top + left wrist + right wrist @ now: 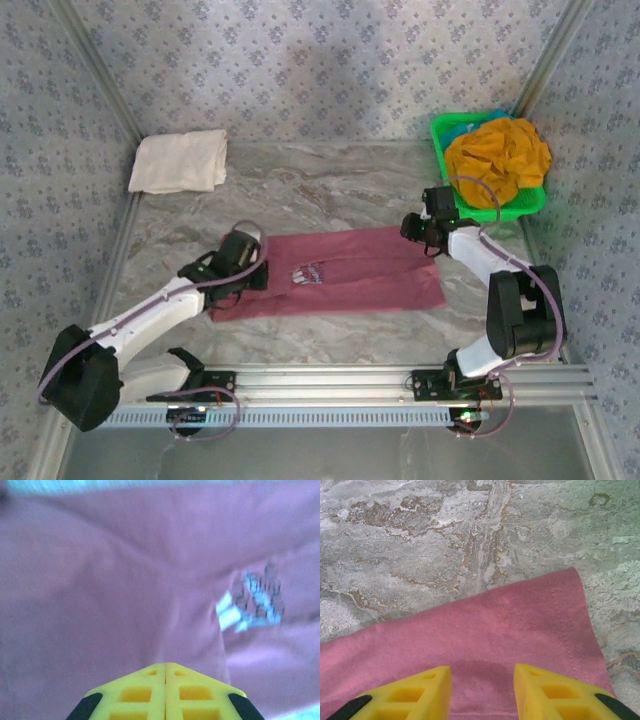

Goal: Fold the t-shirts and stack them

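**Left end effector** [165,672]: Yellow fingers closed tip to tip. Creases in the cloth pass beneath the tips, but you are holding nothing, moving above the maroon t-shirt [340,275] at its left end.

**Right end effector** [480,677]: Fingers part-open and gripping nothing. They are poised over the shirt's far right corner. The cloth lies flat under the gap, and the stitched hem [570,630] is just to the right.

**Maroon t-shirt:** Lies as a long strip across the middle of the desk [330,195], spanning from one end effector to the other. The white print [257,602] faces up, nearer the left one.
- Handling, as a judgement:
  - It is light and limp, with no stiffness of its own.
  - It will sag between your two holds and drag on the marbled surface.
  - The stacked layers may slide apart if you catch only the top one.
  - It is not fragile.
- Where to hold:
  - Take it at the corners, on or just inside the hem, where the doubled stitching gives the pads something to bite.
  - Keep both ends level so the strip stays taut as you fold.

**Cream-white t-shirt** [180,162]: Folded, at the far left corner of the desk, well apart from the work. This looks like the start of your stack.

**Mustard-orange t-shirt** [500,155]: Bunched in the green basket [497,212] at far right, just beyond the right end effector. It is equally soft and will come out crumpled, so expect to spread it flat first.
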You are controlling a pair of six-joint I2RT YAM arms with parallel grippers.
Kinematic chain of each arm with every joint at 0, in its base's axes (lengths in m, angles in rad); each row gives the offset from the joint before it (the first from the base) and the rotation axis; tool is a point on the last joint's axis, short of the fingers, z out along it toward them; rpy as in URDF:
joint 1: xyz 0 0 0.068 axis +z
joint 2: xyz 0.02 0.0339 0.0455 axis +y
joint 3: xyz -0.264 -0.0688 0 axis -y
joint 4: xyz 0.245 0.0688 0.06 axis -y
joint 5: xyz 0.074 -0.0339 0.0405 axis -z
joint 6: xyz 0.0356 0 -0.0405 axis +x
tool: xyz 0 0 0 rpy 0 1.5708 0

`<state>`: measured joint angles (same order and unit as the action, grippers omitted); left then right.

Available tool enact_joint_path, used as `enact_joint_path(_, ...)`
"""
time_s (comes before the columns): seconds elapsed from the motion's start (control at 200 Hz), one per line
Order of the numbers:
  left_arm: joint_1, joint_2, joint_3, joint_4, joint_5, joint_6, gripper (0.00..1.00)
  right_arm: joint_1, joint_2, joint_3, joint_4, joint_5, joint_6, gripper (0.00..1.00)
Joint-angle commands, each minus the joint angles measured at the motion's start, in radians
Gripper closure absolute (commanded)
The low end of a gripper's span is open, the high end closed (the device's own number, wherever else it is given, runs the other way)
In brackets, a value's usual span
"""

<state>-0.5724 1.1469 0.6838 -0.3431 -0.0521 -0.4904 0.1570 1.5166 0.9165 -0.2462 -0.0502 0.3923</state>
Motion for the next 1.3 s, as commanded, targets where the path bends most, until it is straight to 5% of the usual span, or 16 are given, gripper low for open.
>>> enact_joint_path(0.0, 0.096, 0.083, 0.059, 0.068, 0.026, 0.022, 0.94, -0.001, 0.087, 0.105, -0.114, -0.023, -0.043, 0.62)
enact_joint_path(0.265, 0.26, 0.378, 0.18, 0.093, 0.025, 0.025, 0.99, 0.014, 0.303, 0.319, -0.273, -0.033, -0.074, 0.7)
enact_joint_path(0.65, 0.348, 0.471, 0.14, 0.137, 0.009, -0.031, 1.0, 0.002, 0.414, 0.336, -0.321, -0.017, -0.033, 0.72)
enact_joint_path(0.914, 0.348, 0.548, 0.176, 0.158, 0.019, -0.035, 1.0, -0.029, 0.407, 0.301, -0.329, -0.016, -0.041, 0.72)
enact_joint_path(1.294, 0.35, 0.803, 0.511, 0.123, 0.024, 0.044, 1.0, -0.008, 0.226, 0.05, -0.31, -0.027, 0.064, 0.71)
